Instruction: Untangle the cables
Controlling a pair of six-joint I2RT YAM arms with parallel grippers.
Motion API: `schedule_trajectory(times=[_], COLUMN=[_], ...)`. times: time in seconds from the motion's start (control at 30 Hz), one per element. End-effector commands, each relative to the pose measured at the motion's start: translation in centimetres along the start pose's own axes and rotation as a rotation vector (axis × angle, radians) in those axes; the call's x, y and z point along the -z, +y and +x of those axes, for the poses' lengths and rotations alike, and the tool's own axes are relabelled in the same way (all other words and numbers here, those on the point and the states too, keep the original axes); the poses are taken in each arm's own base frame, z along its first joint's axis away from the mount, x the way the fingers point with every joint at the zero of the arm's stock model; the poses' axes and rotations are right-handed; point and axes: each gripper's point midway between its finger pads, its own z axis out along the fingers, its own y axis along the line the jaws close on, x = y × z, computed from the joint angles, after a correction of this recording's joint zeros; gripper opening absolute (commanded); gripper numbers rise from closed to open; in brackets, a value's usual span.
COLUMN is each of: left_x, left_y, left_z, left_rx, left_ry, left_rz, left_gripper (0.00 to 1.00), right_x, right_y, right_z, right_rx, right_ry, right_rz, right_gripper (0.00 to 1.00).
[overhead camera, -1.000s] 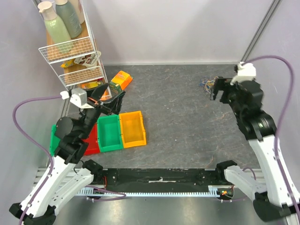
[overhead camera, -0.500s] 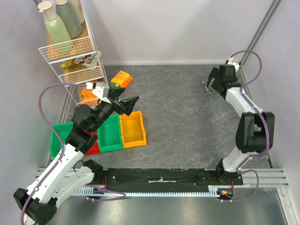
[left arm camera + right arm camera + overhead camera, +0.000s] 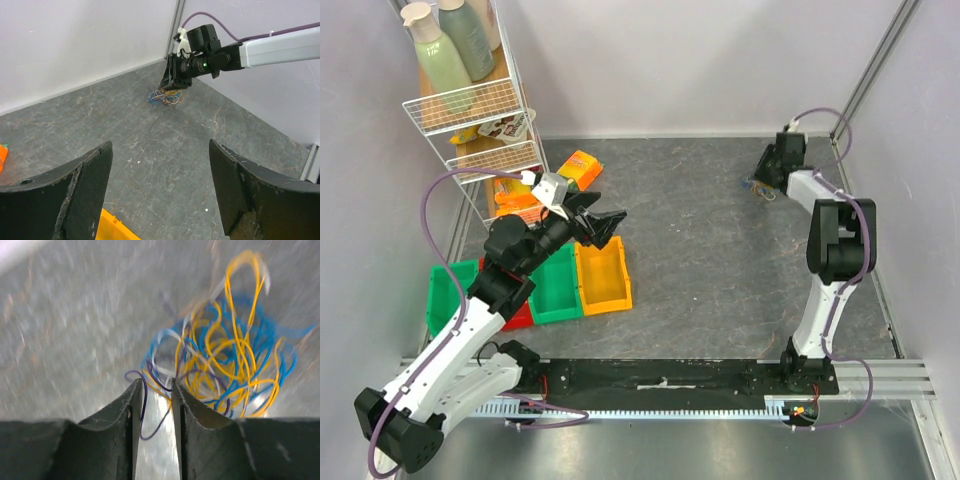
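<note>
Yellow-blue cables [image 3: 227, 362] — just beyond right fingers [image 3: 131, 405]

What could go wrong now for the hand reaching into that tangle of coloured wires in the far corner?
The right hand is nearly closed at the edge of the cables, which are one loose tangle, so it may drag the whole bunch instead of one loop. The left hand is open and far off, so nothing pins the bunch. The wall is close.

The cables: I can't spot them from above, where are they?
The cables lie in the table's far right corner near the back wall in the top view, right beside the right end effector.
</note>
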Motion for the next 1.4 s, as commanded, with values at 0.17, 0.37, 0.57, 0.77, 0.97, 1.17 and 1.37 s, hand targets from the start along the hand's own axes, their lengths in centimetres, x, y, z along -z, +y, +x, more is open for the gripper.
schedule_trajectory(times=[0.17,0.37,0.57,0.77,0.97,1.17,1.37], left_x=[-1.4,-2.7,-3.3,-3.8,-4.1,-4.5,-4.8], left_y=[-1.6,-2.8,-3.4,-3.6,-3.6,-4.5,-5.1], left_z=[0.7,3.4,5.0,6.4,7.3,9.1,11.0], left_rx=[0.073,0.154,0.199,0.211,0.219,0.257,0.265], left_ry=[0.04,0.152,0.208,0.264,0.292,0.362,0.427], left_rz=[0.109,0.199,0.245,0.267,0.277,0.305,0.298], left_gripper=[0.82,0.73,0.72,0.66,0.65,0.6,0.57], right_x=[11.5,20.8,22.5,17.3,11.1,10.3,17.2], right_y=[5.4,6.2,3.2,0.2,0.5,1.3,5.6], right_z=[10.1,16.2,9.4,7.3,8.8,12.6,18.6], right_rx=[0.037,0.093,0.164,0.155,0.244,0.284,0.382], right_ry=[0.163,0.247,0.045,0.075,0.239,0.332,0.363], right_rz=[-0.322,-0.481,-0.282,-0.066,-0.05,-0.092,-0.271], right_gripper=[0.09,0.16,0.67,0.78,0.77,0.32,0.02])
